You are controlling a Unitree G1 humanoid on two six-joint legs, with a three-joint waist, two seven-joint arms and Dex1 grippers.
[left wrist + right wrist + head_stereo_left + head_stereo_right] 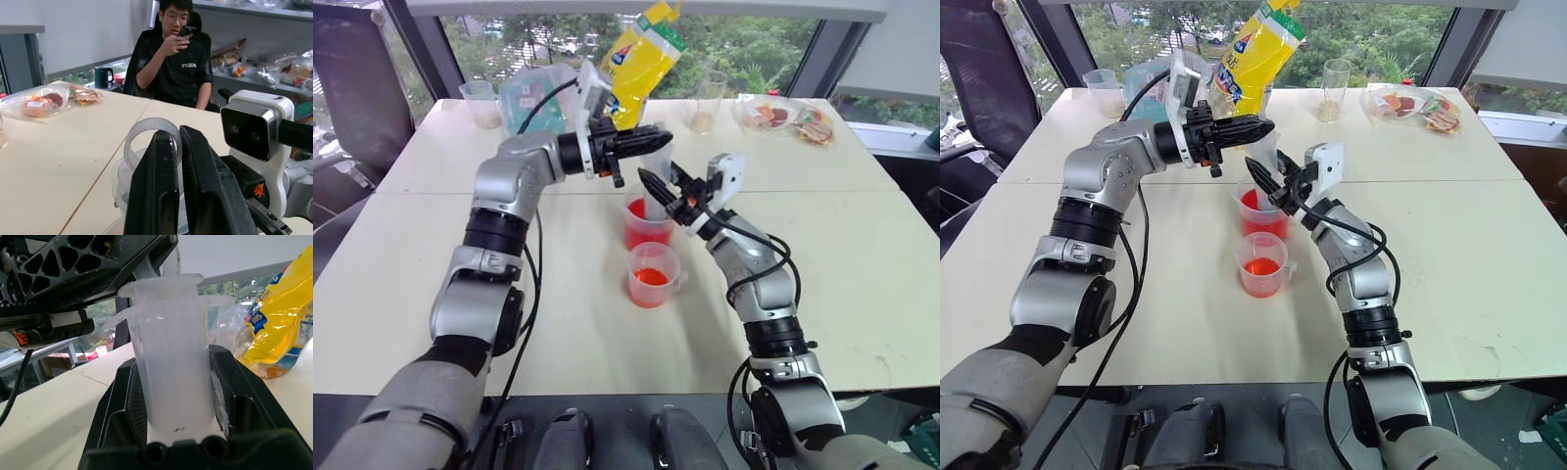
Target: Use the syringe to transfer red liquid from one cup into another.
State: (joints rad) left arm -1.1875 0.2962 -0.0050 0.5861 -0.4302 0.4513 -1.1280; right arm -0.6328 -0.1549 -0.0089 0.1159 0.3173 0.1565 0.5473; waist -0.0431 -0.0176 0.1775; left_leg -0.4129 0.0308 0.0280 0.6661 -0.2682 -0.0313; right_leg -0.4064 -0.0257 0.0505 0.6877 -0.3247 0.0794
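Note:
The clear syringe (173, 362) stands upright, its lower end down in the bigger cup (643, 230), which holds red liquid (636, 235). My right gripper (658, 188) is shut on the syringe's fat barrel, a finger (128, 396) on each side. My left gripper (656, 140) reaches in level from the left above it. It is shut on the plunger's ring (146, 133) at the top of the syringe. The smaller cup (653, 276) stands just in front of the bigger one, with red liquid (650, 278) low in it.
A yellow bag (641, 54), a teal packet (533, 103), a tall glass with beige bits (705, 103), another cup (484, 103) and bagged food (788, 119) line the table's far edge. A person (176, 54) sits beyond the table, looking at a phone.

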